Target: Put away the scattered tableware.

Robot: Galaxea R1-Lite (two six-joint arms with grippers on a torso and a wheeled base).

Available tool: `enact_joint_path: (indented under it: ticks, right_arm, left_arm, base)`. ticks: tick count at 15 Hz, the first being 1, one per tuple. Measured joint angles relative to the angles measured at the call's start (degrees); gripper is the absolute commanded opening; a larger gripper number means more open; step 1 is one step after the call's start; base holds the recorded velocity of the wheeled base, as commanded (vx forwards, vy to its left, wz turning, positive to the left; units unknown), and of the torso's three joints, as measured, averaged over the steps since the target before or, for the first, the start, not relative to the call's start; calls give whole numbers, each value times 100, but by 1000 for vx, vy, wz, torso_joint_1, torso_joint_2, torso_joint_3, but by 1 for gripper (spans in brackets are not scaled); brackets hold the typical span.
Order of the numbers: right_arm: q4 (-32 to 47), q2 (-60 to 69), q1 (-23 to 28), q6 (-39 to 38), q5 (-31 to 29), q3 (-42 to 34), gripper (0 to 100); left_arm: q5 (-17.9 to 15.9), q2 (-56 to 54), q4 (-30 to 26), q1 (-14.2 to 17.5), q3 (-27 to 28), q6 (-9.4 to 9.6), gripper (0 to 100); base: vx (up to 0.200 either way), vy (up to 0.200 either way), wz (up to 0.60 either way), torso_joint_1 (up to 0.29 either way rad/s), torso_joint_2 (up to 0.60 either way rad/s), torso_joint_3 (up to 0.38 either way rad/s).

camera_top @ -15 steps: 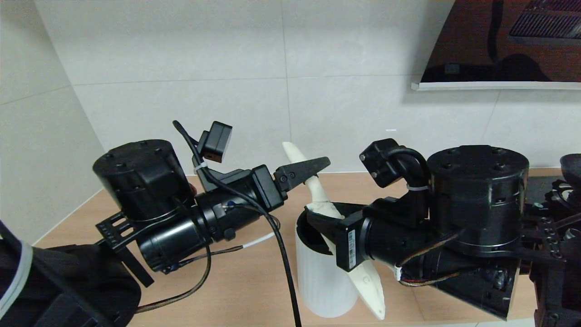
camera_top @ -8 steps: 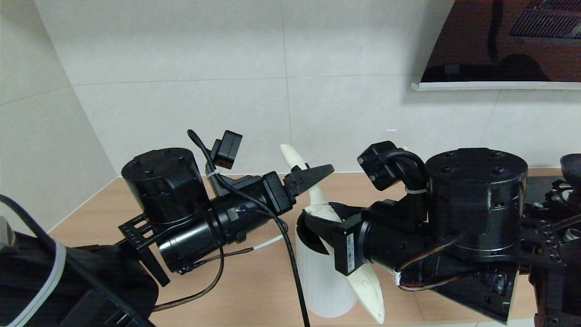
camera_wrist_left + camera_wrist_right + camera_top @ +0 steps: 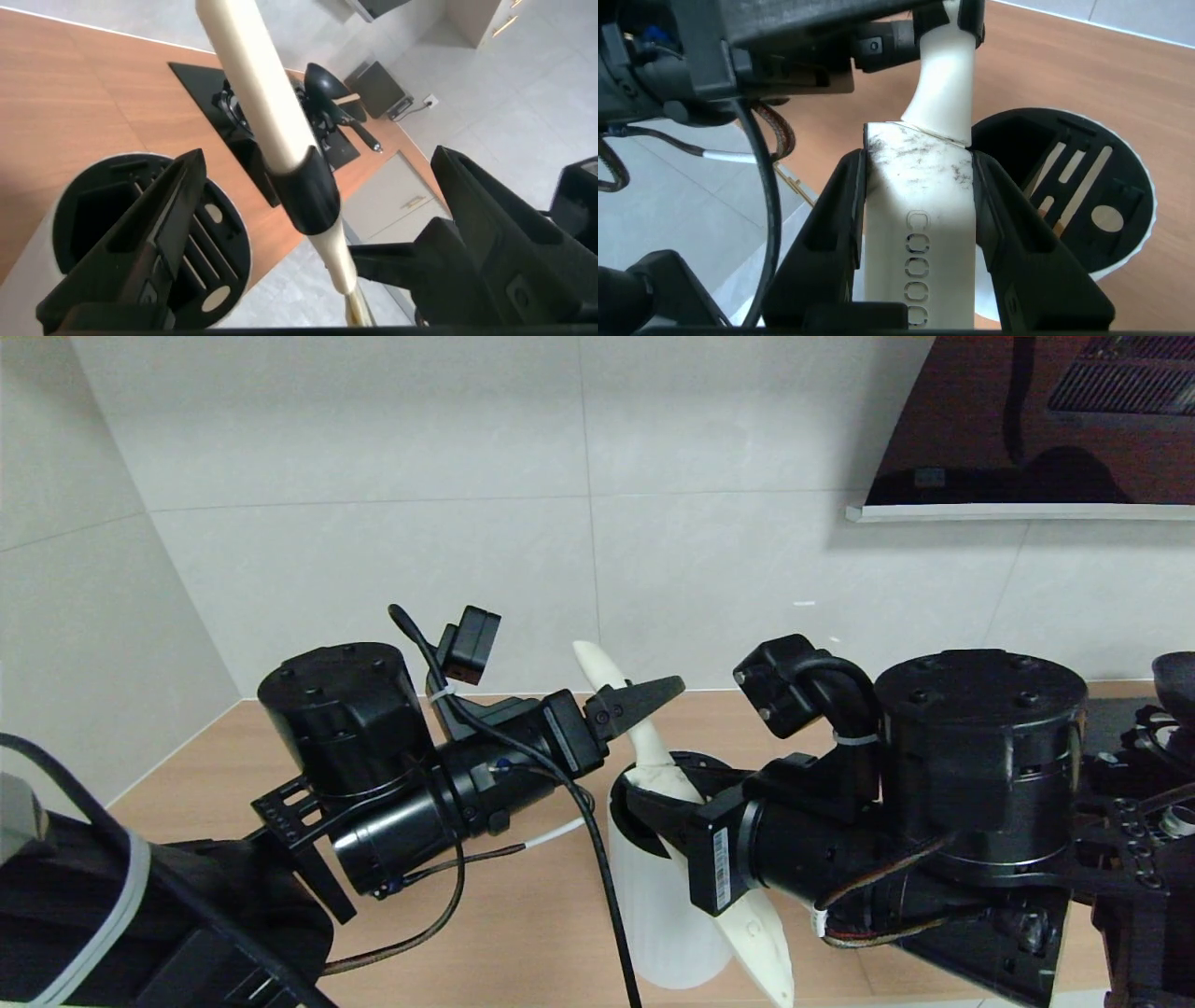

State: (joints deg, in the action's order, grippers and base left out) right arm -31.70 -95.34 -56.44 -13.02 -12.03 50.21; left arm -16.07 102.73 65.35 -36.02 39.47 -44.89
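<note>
White knife [image 3: 761,933]: tilted, held over white utensil holder [image 3: 653,915], handle end up, blade hung low in front of holder.
Right gripper [image 3: 658,793]: clamped on knife's neck.
Left gripper [image 3: 318,159]: fingers spread either side of handle; contact unclear.
Holder: stood on wooden countertop [image 3: 523,915].
</note>
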Motion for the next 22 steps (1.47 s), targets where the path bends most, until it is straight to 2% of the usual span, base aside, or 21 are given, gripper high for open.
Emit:
enact_joint_path:
  ticks: [13,14,20,22]
  right_arm:
    - [6,33,9,-4,0,11,0]
    - [6,33,13,-2,-1,11,100]
    - [0,35,13,0,-1,6,100]
    - [6,74,46,7,-6,4,100]
  left_arm:
    - [-10,38,-5,0,-6,17,0]
    - [-10,41,-10,0,-6,17,0]
    - [-2,41,-13,0,-6,9,0]
    - [26,22,135,0,-6,9,0]
  base:
    - [0,0,0,0,0,0]
    - [0,0,0,0,0,0]
    - [0,0,0,0,0,0]
    - [0,0,0,0,0,0]
